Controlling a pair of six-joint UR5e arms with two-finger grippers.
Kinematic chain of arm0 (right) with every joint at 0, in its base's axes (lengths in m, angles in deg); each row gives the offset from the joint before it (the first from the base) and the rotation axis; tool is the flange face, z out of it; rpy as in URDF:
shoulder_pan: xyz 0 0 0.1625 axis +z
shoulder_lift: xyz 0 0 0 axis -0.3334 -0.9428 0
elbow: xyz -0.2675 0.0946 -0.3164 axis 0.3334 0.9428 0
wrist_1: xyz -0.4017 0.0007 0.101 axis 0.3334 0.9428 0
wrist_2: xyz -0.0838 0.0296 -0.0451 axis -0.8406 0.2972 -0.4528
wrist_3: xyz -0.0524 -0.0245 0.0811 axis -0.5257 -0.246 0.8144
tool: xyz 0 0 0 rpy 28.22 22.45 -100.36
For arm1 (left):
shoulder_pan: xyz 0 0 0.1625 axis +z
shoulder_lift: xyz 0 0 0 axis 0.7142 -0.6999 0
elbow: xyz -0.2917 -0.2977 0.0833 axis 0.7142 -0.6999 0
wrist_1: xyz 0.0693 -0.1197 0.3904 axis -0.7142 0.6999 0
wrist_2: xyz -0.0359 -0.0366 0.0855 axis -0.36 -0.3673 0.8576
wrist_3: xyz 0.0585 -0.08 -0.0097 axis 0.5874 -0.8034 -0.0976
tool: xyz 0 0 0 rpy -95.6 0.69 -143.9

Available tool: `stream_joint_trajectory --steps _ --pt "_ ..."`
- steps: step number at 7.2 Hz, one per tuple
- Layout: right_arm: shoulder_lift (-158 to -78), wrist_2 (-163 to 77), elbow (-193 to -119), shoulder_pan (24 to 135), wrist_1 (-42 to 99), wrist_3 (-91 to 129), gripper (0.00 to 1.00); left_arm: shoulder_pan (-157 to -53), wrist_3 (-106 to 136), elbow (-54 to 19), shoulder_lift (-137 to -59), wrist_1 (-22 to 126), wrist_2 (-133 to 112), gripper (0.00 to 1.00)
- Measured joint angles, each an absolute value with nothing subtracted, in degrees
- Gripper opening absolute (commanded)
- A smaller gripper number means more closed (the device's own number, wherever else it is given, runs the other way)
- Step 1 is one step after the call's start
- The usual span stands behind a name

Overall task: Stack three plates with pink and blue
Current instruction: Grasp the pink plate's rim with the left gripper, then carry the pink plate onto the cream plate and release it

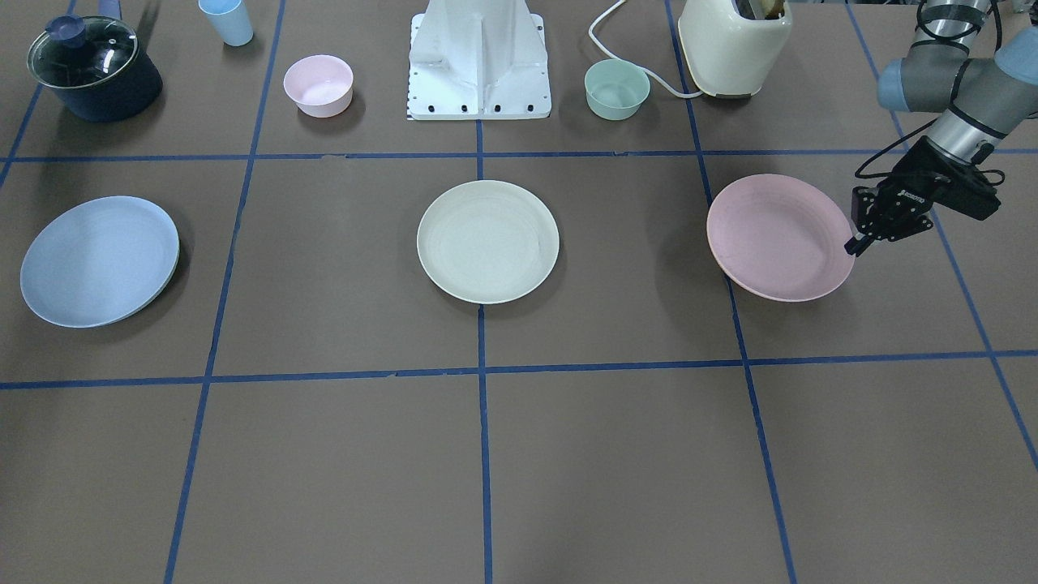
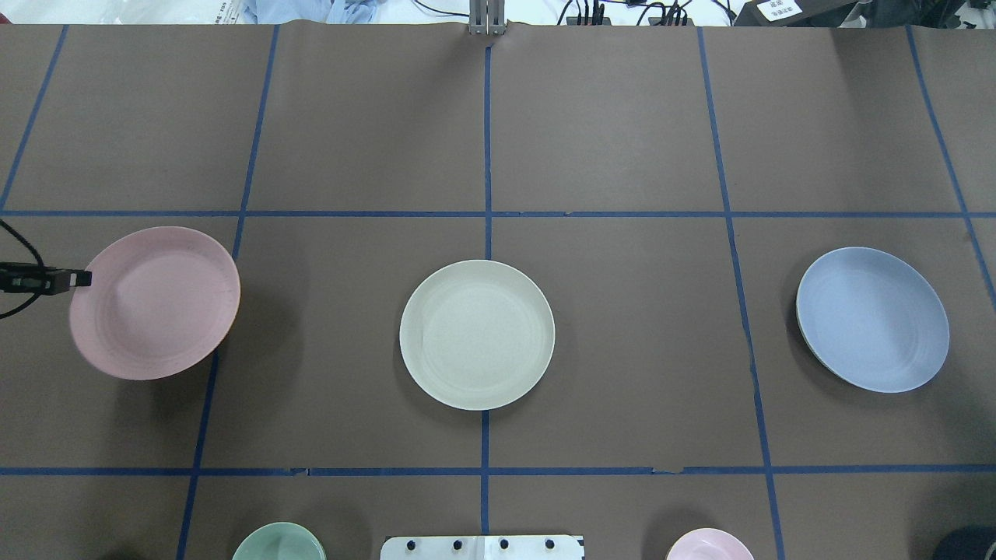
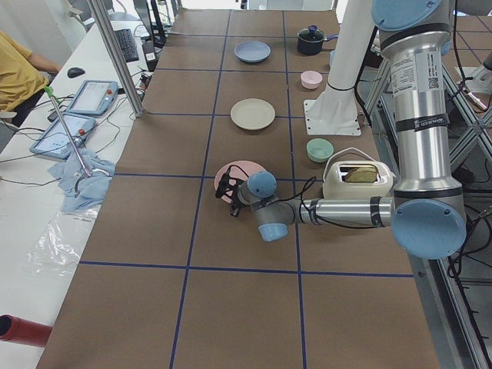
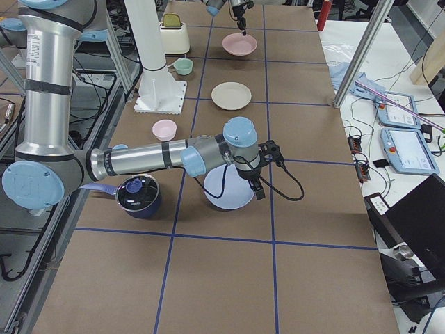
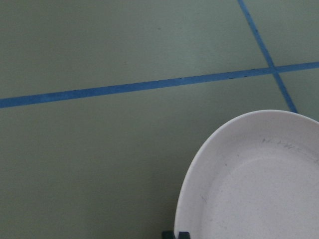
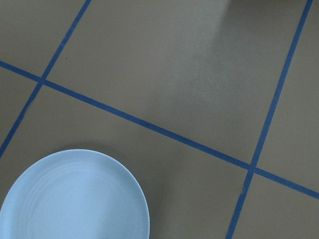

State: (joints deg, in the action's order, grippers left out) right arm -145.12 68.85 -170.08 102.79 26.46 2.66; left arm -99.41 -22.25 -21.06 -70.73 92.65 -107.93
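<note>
The pink plate point(image 1: 774, 239) is at my left end of the table, and its wide shadow shows it raised and tilted off the surface. My left gripper point(image 1: 855, 243) is shut on its outer rim, as the overhead view point(image 2: 82, 278) also shows. The left wrist view shows the plate point(image 5: 259, 189) close by. The cream plate point(image 1: 486, 242) lies at the table's middle. The blue plate point(image 1: 97, 261) lies at my right end point(image 2: 871, 319). My right gripper point(image 4: 259, 191) shows only in the exterior right view, by the blue plate's rim. It is wide open.
Along the robot's side stand a lidded dark pot point(image 1: 93, 69), a light-blue cup point(image 1: 227, 20), a small pink bowl point(image 1: 318, 85), the white robot base point(image 1: 478, 65), a mint-green bowl point(image 1: 616, 89) and a cream toaster point(image 1: 734, 45) with a cord.
</note>
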Motion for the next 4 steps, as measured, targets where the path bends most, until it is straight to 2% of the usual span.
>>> stream_joint_trajectory --steps 2,4 --pt "-145.1 68.8 -170.0 102.8 26.5 2.7 1.0 -97.6 -29.6 -28.7 -78.1 78.7 -106.1 0.0" --pt "-145.1 68.9 -170.0 102.8 26.5 2.8 1.0 -89.9 -37.8 -30.3 -88.5 67.5 -99.8 0.0"
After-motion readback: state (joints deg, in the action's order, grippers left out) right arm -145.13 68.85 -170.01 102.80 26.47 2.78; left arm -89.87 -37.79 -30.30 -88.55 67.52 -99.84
